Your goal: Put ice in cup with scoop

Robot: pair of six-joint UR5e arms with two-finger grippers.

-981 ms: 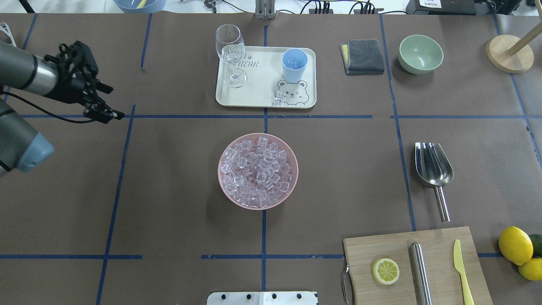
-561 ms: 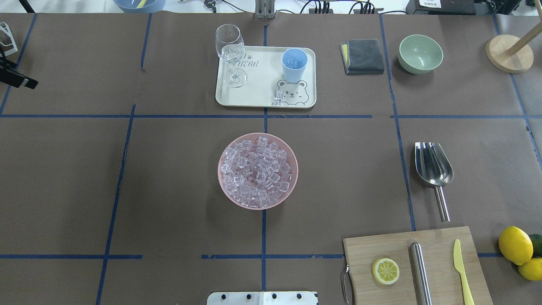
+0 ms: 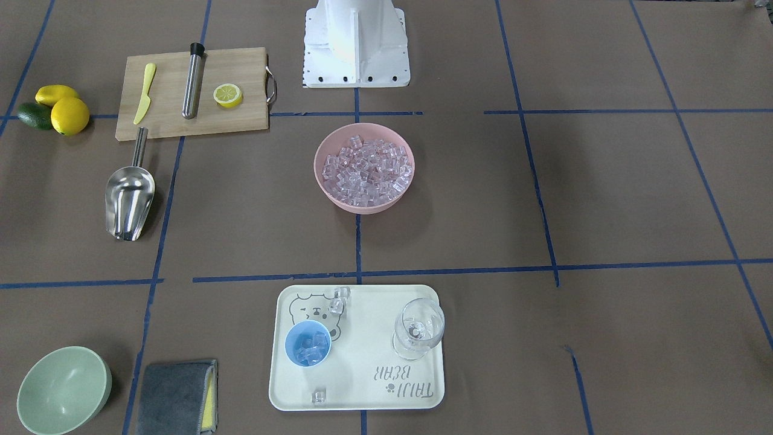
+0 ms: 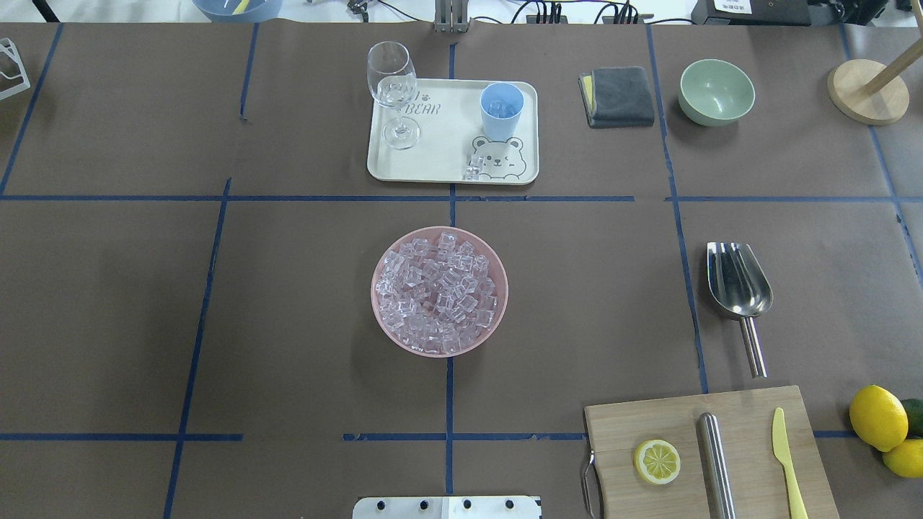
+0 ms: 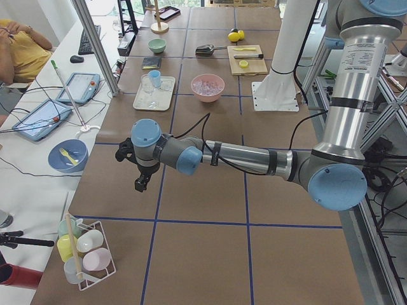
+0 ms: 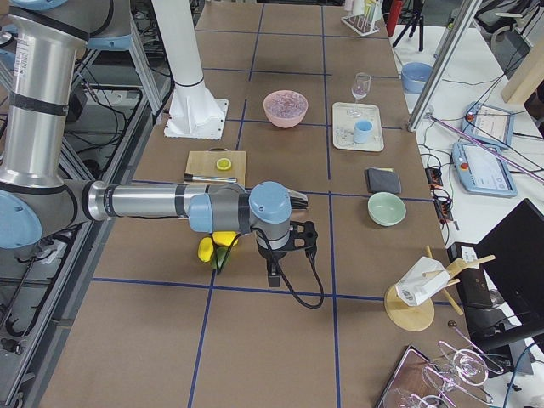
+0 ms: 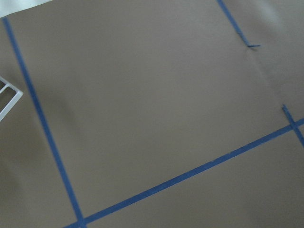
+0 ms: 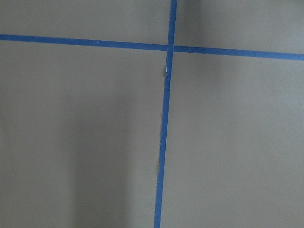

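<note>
The ice [image 4: 438, 292] fills a pink bowl [image 4: 382, 317] at the table's middle. The light-blue cup [image 4: 502, 109] stands on a cream tray [image 4: 433, 162] at the far side, with a few cubes in it [image 3: 309, 349]. Loose cubes [image 3: 318, 396] lie on the tray. The steel scoop [image 4: 738, 288] lies on the table to the right, empty, with nothing holding it. My left gripper [image 5: 141, 183] shows only in the exterior left view, far from the tray; it is open. My right gripper [image 6: 274, 276] shows only in the exterior right view, past the lemons; it is open.
A wine glass [image 4: 393, 86] stands on the tray's left. A cutting board [image 4: 743, 432] holds a lemon slice, a steel tube and a yellow knife. Lemons [image 4: 878, 418], a green bowl [image 4: 716, 91], a grey cloth [image 4: 619, 96] and a wooden stand [image 4: 867, 90] are on the right.
My left arm has swung away to the left and left the overhead view. The scoop, bowl, cup and tray have not moved.
</note>
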